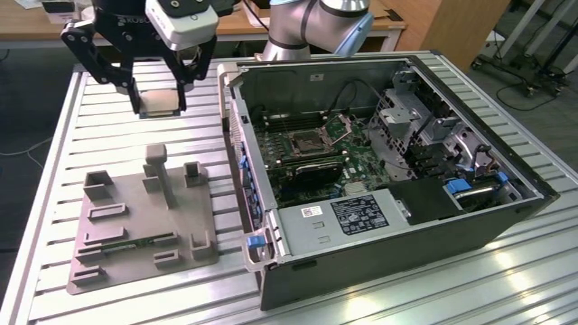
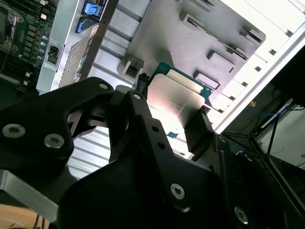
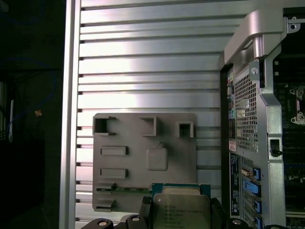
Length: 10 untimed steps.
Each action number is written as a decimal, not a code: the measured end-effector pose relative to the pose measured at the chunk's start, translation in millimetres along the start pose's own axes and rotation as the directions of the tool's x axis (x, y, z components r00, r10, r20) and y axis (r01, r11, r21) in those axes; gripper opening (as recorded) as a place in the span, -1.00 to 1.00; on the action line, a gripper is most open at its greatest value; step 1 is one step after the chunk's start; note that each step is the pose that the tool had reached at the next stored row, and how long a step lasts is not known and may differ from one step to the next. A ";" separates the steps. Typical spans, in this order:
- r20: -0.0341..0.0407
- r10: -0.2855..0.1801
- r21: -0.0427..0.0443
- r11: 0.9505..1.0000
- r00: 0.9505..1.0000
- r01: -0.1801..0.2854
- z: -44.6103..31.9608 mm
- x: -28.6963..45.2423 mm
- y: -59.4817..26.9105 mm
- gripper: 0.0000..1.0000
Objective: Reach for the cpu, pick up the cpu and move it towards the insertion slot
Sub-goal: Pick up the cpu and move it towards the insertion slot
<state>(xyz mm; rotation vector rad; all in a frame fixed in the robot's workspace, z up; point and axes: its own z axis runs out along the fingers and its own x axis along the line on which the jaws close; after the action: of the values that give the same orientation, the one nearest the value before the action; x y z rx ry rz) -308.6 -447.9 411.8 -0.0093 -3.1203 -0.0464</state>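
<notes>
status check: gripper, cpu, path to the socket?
Gripper shut on cpu, held aloft above grey fixture tray. Insertion slot open in the computer case, lid plate up. Case side wall stands between them.

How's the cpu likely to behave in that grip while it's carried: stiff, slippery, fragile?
Probably stiff: the cpu is a flat square plate and shows no sag between the fingers of the gripper. Possibly slippery: its metal top looks smooth and shiny, and it is pinched by its edges. Likely light for its size, being thin, yet fragile if dropped onto the ribbed table.
</notes>
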 end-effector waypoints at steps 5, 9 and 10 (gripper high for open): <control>0.000 0.000 0.000 1.000 1.000 0.000 -0.1 -2.7 0.1 0.09; 0.000 0.000 0.000 1.000 1.000 0.000 -0.1 -4.6 0.2 0.09; 0.000 0.000 0.000 1.000 1.000 0.000 -0.1 -5.0 0.2 0.09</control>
<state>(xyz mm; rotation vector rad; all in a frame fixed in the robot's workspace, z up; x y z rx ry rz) -303.6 -447.7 411.8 -0.0094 -3.1203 -0.0464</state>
